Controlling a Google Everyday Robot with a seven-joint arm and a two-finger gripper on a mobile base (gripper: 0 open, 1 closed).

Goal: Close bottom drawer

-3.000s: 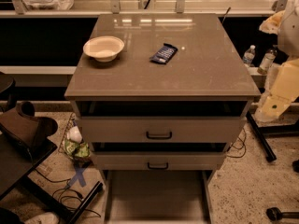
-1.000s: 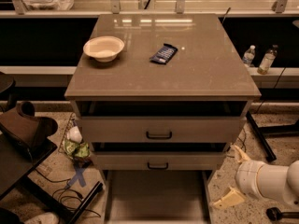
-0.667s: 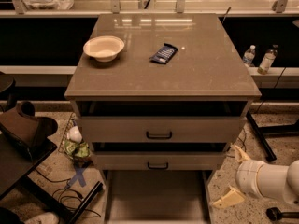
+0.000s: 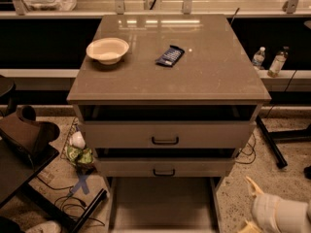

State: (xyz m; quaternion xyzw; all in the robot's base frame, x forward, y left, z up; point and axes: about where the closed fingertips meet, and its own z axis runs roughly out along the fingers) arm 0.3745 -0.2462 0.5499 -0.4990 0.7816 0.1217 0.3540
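The bottom drawer (image 4: 163, 203) is pulled far out at the bottom centre, showing its plain bare inside. Its front is cut off by the lower edge of the view. Above it, the middle drawer (image 4: 164, 168) and top drawer (image 4: 165, 135) stand slightly out, each with a dark bar handle. My white gripper (image 4: 249, 206) is low at the right, beside the bottom drawer's right side and apart from it. Its two cream fingers (image 4: 252, 185) are spread open and empty.
A cream bowl (image 4: 107, 50) and a dark blue packet (image 4: 170, 56) lie on the cabinet top (image 4: 204, 76). Two water bottles (image 4: 269, 61) stand at the back right. A dark stand (image 4: 269, 142) is on the right floor. Cables, litter and a black table (image 4: 22, 166) are on the left.
The arm came down from the upper right to the lower right beside the bottom drawer. Over the last second it sank a little lower and further right. The drawers have not moved.
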